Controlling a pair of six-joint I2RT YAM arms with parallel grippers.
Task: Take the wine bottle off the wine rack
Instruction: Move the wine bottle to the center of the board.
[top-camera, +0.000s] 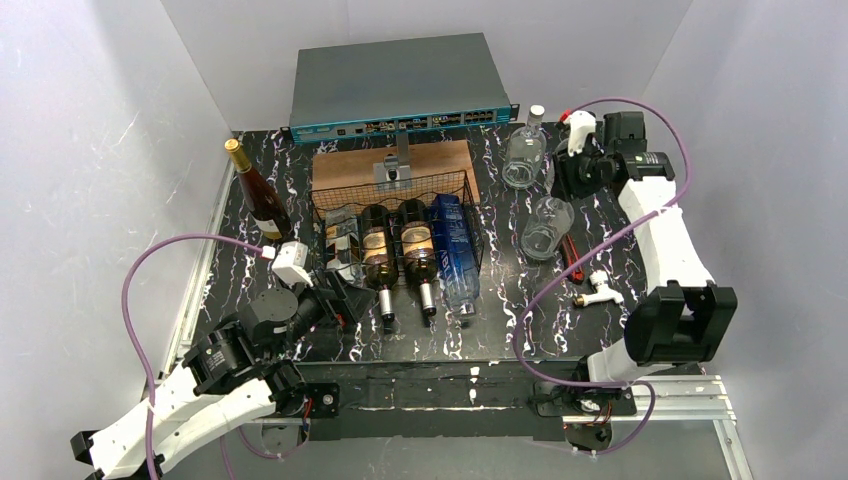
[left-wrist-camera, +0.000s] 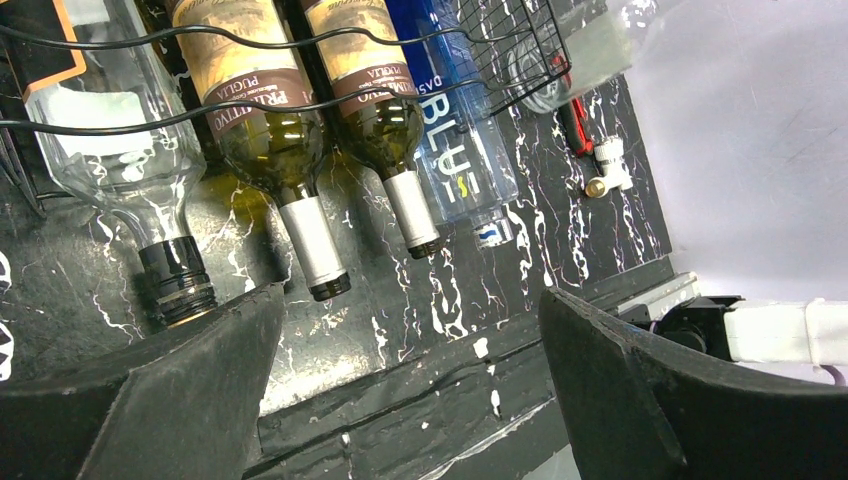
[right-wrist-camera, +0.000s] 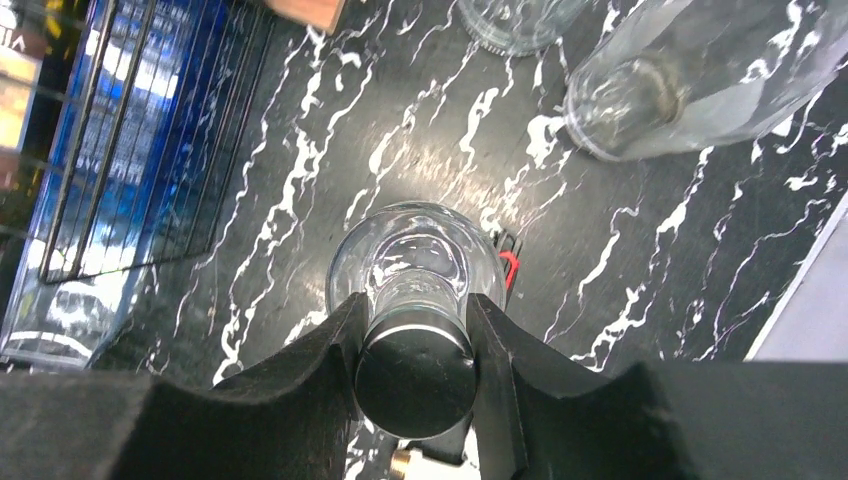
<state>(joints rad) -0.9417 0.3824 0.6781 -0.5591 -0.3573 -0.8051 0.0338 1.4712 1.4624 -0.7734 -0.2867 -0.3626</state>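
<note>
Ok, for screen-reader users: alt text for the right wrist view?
The right end effector grips a clear glass bottle by its neck, over a black marbled table. A wire rack holding a blue bottle lies at left.

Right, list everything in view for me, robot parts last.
wine rack: 1, black wire, table centre
wine bottles: 2, dark green with silver necks, rack's middle cradles
square bottle: 1, clear with black cap, rack's left cradle
blue bottle: 1, blue, rack's right cradle
standing bottle: 1, amber with gold cap, left of rack
wooden board: 1, brown, behind rack
network switch: 1, grey and teal, back edge
held bottle: 1, clear with black cap, right of rack
other glass bottles: 2, clear, beyond the held one
red tool: 1, red and black, by held bottle
white fitting: 1, white and brass, near right
table: 1, black marbled
left claw: 1, black, open, facing the rack's bottle necks
right claw: 1, black, shut on held bottle's neck
</note>
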